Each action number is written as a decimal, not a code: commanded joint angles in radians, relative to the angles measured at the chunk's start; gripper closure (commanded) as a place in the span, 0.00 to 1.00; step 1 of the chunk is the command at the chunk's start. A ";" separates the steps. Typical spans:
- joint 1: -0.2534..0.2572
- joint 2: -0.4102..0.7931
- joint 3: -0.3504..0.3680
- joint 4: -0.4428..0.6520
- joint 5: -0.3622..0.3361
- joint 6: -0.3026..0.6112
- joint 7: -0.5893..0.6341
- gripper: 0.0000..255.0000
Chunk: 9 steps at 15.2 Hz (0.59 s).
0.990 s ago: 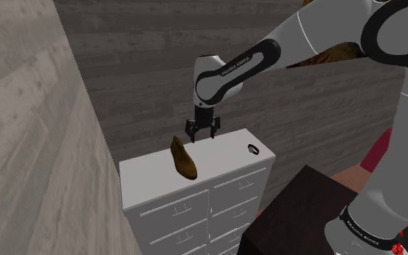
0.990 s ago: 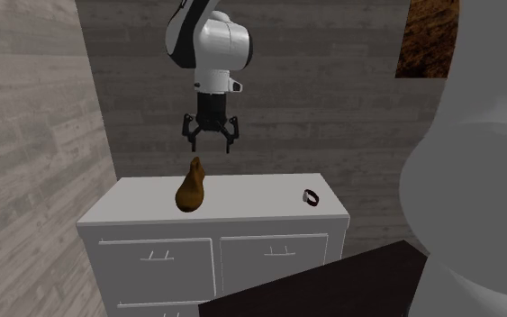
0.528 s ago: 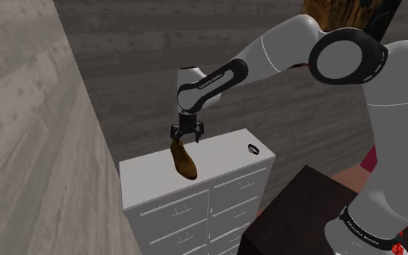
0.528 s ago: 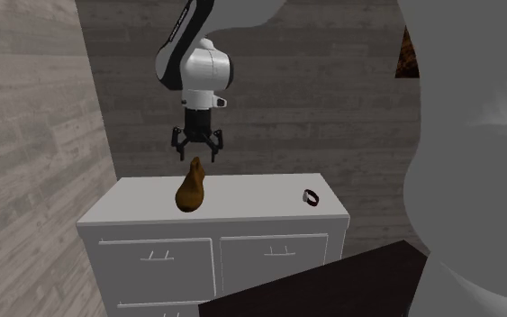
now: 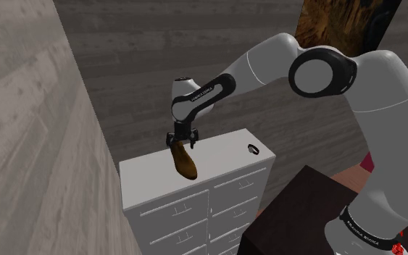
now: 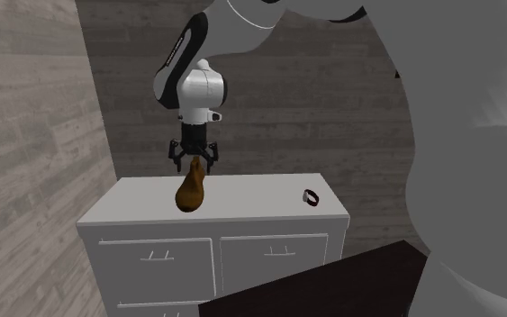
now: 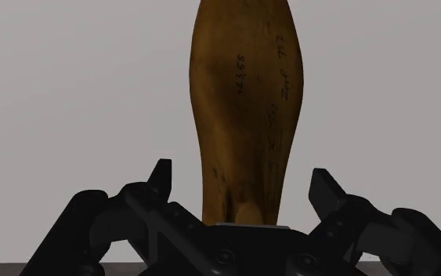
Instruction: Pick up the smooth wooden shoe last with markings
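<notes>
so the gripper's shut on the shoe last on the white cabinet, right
Not shut: the wrist view shows the gripper open, fingers apart either side of the shoe last, not touching it. The last does sit on the white drawer cabinet.

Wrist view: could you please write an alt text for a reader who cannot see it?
A smooth brown shoe last with small dark handwritten markings sits between the two black jaws, which are open and do not touch it. Behind it lies a plain pale grey surface.

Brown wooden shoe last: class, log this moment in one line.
stage: pre-grasp | pincer: open, straddling brown wooden shoe last, no contact | last: on white drawer cabinet
</notes>
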 commanded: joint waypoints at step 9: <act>0.004 0.024 -0.001 0.007 -0.002 0.018 0.001 1.00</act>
